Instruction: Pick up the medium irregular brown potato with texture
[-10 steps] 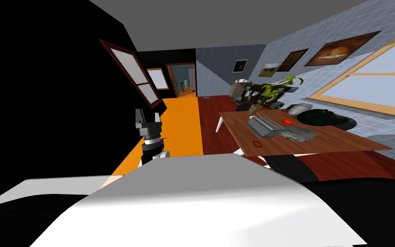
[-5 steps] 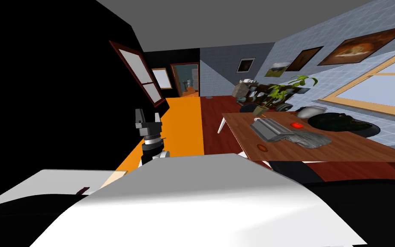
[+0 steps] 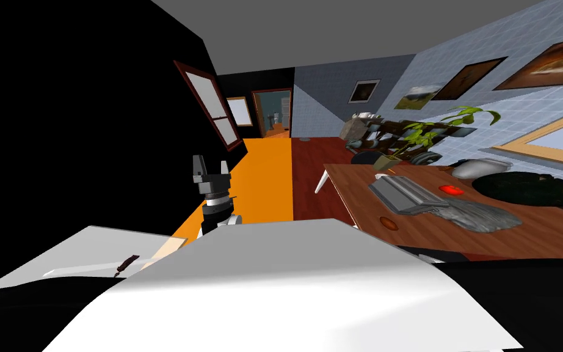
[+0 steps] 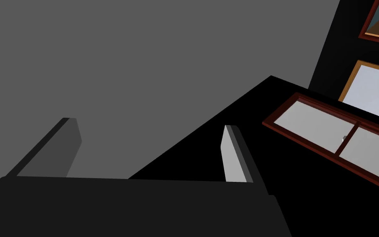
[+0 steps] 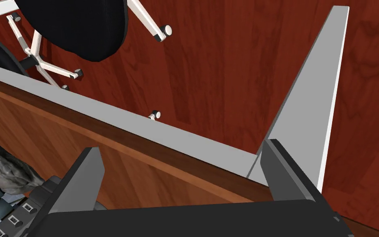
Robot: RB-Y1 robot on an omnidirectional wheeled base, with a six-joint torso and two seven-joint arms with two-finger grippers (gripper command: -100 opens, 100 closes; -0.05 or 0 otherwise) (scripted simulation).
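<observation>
A small brown oval thing, likely the potato (image 3: 389,222), lies near the front edge of the wooden table (image 3: 359,189) at the right of the head view. My left gripper (image 3: 210,168) is raised well to the left of the table, far from the potato. Its fingers (image 4: 234,156) stand open with nothing between them. My right gripper (image 5: 184,173) is open and empty over the table's edge (image 5: 151,135), with red-brown floor beyond it.
On the table lie a grey keyboard (image 3: 405,194), a grey cloth (image 3: 479,215), a red object (image 3: 451,189), a potted plant (image 3: 414,137) and a dark round heap (image 3: 530,186). A black-seated chair (image 5: 73,24) stands by the table. A white surface (image 3: 91,250) lies low left.
The whole head view has shifted: the table has slid right and grown larger, and more white surface shows low left, so I have turned and moved. The left arm keeps its pose.
</observation>
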